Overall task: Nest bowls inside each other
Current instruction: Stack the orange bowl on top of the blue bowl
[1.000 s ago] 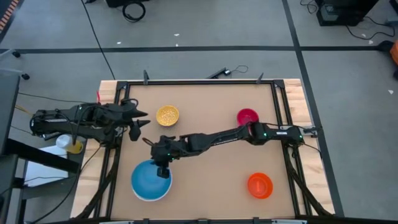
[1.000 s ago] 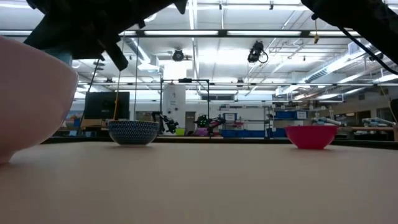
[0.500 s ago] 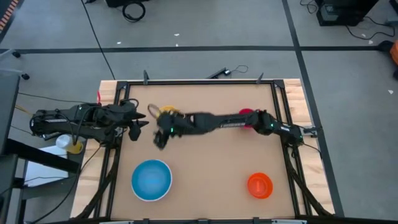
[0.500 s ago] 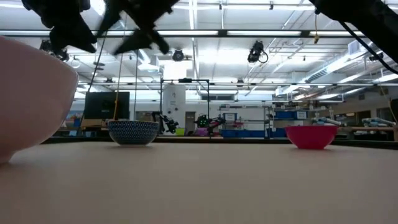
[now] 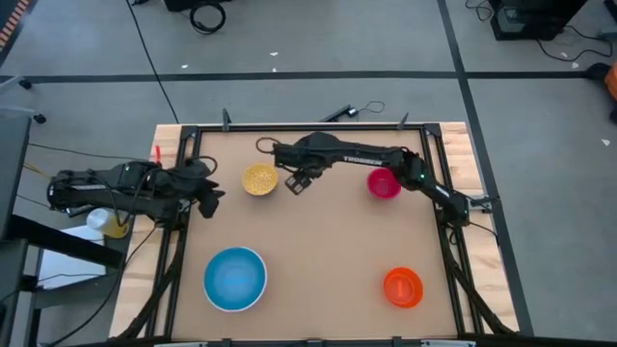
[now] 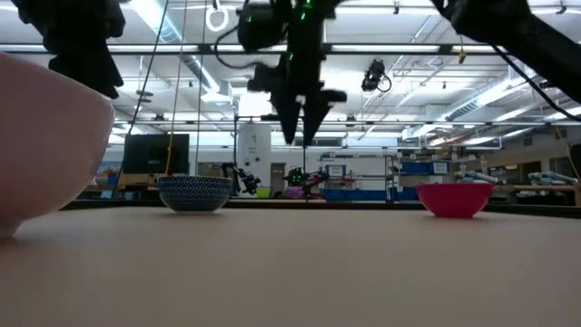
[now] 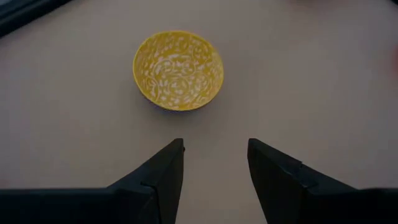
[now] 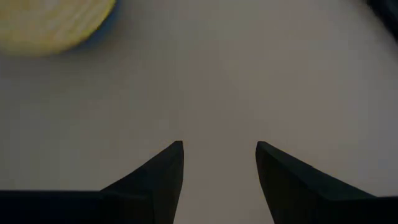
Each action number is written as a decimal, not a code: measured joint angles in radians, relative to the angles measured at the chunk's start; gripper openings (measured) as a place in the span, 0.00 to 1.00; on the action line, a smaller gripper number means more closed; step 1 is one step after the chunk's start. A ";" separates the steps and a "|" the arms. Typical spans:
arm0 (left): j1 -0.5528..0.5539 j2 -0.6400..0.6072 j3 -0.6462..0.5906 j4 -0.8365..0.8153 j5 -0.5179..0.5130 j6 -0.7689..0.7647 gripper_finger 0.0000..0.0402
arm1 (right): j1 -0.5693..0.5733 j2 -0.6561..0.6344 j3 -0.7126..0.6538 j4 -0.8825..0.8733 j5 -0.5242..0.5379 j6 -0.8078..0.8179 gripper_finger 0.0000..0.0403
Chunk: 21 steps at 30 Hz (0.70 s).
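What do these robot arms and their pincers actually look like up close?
Both arms are dark, nearly black, built of slim jointed segments. The right arm carries pale lettering along one segment and a small green light near a joint. The left arm looks bulkier, with thin cables around it. The left gripper and right gripper each end in two flat, dark, wedge-shaped fingers tapering to blunt tips.
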State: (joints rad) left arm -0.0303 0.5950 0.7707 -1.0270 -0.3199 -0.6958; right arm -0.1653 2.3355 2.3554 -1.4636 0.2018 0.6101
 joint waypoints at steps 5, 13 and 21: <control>0.000 0.001 -0.062 0.034 -0.001 0.003 0.45 | 0.090 -0.091 0.000 -0.101 -0.060 0.000 0.51; 0.000 0.000 -0.172 0.158 0.010 0.089 0.45 | 0.270 -0.334 -0.325 -0.106 -0.112 0.201 0.51; 0.000 0.000 -0.186 0.307 0.033 0.207 0.45 | 0.531 -0.656 -0.846 0.097 -0.253 0.182 0.50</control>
State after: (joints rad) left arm -0.0307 0.5953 0.5850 -0.7204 -0.2866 -0.4885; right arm 0.3656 1.6800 1.5092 -1.3665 -0.0510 0.7924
